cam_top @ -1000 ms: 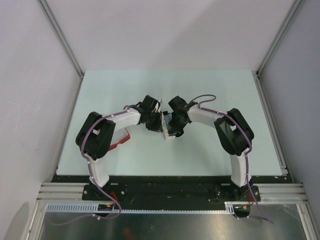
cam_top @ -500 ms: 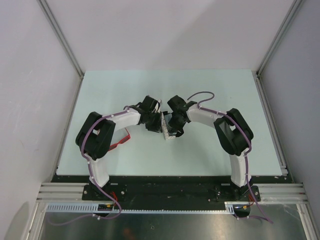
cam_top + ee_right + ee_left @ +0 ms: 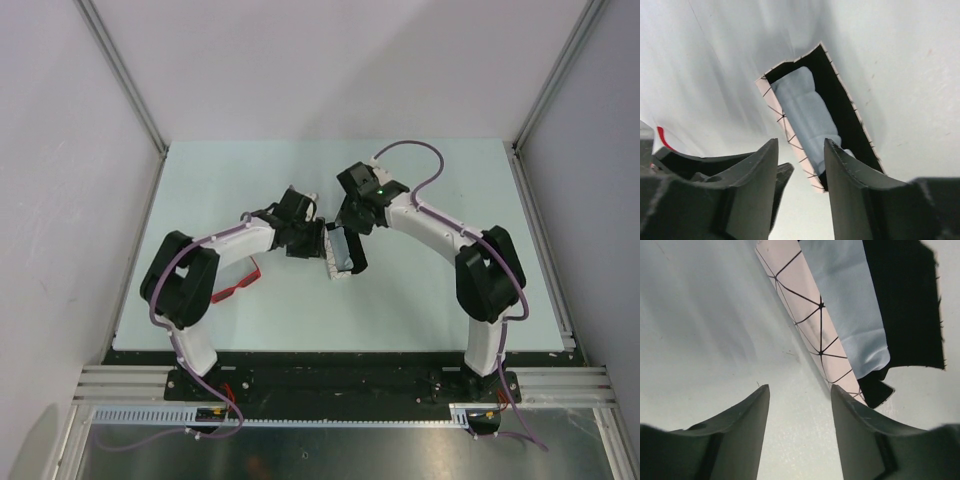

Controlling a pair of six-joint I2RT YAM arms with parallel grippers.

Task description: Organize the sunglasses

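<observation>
Between the parted fingers of the left gripper shows only bare table, with the white case ahead at one o'clock. The right gripper hangs spread and empty above that open case and its blue cloth. The sunglasses lie well apart, at eight o'clock from both.
</observation>
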